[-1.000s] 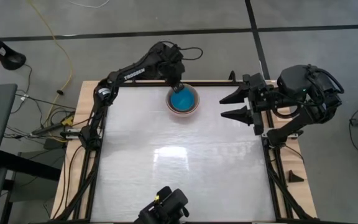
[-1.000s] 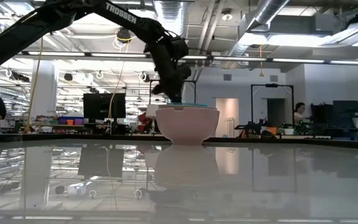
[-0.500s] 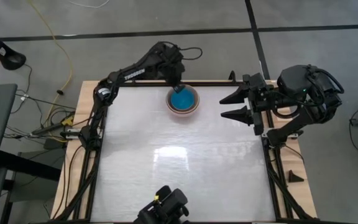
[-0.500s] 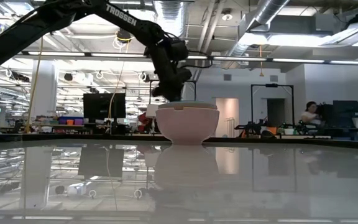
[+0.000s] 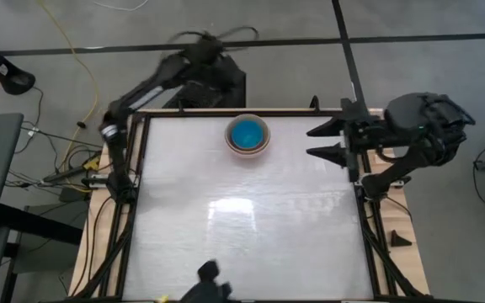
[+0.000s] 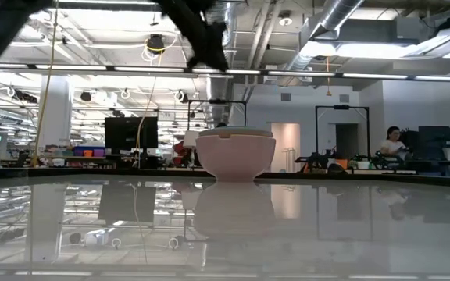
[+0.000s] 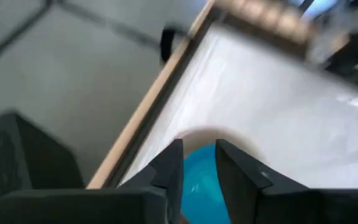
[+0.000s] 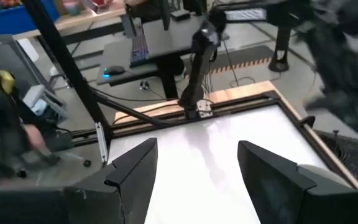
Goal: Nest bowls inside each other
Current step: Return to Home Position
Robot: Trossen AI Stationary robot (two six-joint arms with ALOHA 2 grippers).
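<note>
The bowls stand nested in one stack (image 5: 248, 135) near the middle of the table's far edge. A bright blue bowl (image 5: 247, 134) sits innermost, a salmon rim shows around it, and a pale pink bowl (image 6: 235, 154) on the outside rests on the table. My left gripper (image 6: 216, 64), blurred, hangs high above the stack and a little to its far left. In the left wrist view its fingers (image 7: 197, 146) stand a narrow gap apart with nothing between them, the blue bowl (image 7: 199, 180) below. My right gripper (image 5: 310, 142) waits open at the far right, pointing toward the stack.
The white tabletop (image 5: 242, 219) stretches bare from the stack to the near edge. A wooden frame with black rails (image 5: 133, 210) borders the table. In the right wrist view my open right gripper (image 8: 197, 155) looks across the table's corner (image 8: 229, 137) at desks beyond.
My left gripper has come off the bowls, risen steeply and drawn back toward the table's far left corner, tipping up toward level. The stack of bowls has stayed where it was. My right gripper has turned a little in place.
</note>
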